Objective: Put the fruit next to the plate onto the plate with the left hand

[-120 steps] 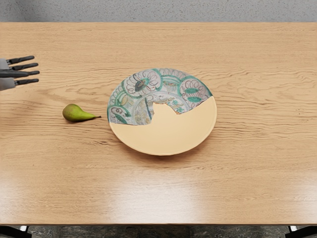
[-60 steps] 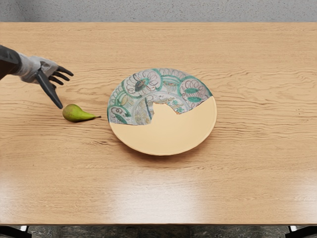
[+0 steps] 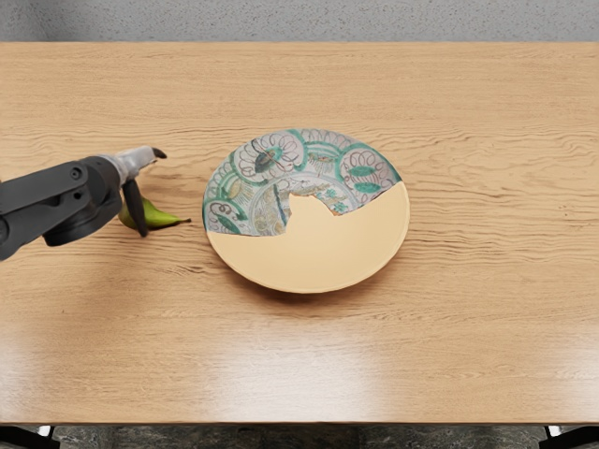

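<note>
A wide wooden bench (image 3: 487, 327) fills nearly the whole head view, its grain running left to right, with a grey strip of ground beyond its far edge. A round plate (image 3: 309, 276) sits around the middle of the bench. Its far part carries a green and grey painted pattern, and its near part is plain pale yellow.

The dark left arm (image 3: 47, 201) comes in from the left edge and slants to the right and slightly away. The left robot hand (image 3: 134, 178), pale grey at the wrist, is at the arm's end, right over the fat end of the pear (image 3: 161, 220) and covering it. I cannot tell whether the robot hand is closed on the pear or only set against it.

The green pear lies on the bench just left of the plate. Only its thin end shows, with the stem pointing right at the plate's rim, near it but apart.
</note>
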Controlling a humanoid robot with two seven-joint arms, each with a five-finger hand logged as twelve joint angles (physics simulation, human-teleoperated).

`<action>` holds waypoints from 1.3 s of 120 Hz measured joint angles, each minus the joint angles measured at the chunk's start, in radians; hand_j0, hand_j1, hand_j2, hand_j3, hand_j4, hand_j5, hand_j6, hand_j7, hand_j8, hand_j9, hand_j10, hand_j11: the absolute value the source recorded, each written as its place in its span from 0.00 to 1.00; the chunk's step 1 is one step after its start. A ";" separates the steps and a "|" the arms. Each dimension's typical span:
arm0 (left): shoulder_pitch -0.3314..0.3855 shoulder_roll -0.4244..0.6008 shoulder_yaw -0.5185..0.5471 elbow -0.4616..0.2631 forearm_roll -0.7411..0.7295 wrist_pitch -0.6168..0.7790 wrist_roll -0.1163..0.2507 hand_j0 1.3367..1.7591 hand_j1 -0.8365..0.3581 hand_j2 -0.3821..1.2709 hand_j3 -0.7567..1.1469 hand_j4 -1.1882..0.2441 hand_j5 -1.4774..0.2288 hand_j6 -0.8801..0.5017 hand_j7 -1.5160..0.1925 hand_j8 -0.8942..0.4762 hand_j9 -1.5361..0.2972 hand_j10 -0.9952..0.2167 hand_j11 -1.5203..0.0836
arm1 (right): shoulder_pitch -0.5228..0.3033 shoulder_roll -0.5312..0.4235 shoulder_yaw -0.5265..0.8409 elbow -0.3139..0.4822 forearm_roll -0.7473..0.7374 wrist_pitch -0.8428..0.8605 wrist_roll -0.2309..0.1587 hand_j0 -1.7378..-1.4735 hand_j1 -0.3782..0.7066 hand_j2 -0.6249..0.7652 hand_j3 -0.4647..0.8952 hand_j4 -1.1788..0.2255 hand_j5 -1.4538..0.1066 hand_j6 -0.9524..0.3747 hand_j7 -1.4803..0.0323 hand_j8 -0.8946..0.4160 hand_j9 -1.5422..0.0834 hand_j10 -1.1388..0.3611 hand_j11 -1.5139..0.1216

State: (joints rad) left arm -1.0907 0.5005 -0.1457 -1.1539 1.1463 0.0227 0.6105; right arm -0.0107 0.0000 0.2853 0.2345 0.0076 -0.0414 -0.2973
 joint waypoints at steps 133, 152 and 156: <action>-0.041 -0.014 0.131 -0.026 0.040 0.019 0.000 0.76 0.50 0.33 0.40 0.47 0.47 0.27 0.49 0.31 0.47 0.39 0.53 | 0.000 0.000 0.000 0.000 0.000 0.000 0.000 0.30 0.03 0.45 0.34 0.84 0.93 0.72 0.98 0.68 0.95 0.76 0.93; -0.043 -0.014 0.132 -0.028 0.039 0.014 0.001 0.76 0.49 0.34 0.40 0.43 0.43 0.29 0.45 0.33 0.43 0.35 0.48 | 0.000 0.000 0.000 0.000 0.000 0.000 0.000 0.30 0.03 0.45 0.34 0.84 0.93 0.72 0.98 0.68 0.95 0.76 0.93; -0.043 -0.014 0.132 -0.028 0.039 0.013 0.001 0.75 0.49 0.33 0.40 0.43 0.42 0.29 0.44 0.33 0.42 0.34 0.48 | 0.000 0.000 0.000 0.000 0.000 0.000 0.000 0.30 0.03 0.45 0.34 0.84 0.93 0.72 0.98 0.68 0.95 0.76 0.93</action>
State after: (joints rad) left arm -1.1336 0.4863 -0.0138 -1.1821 1.1852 0.0357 0.6115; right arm -0.0107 0.0000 0.2853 0.2344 0.0076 -0.0414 -0.2972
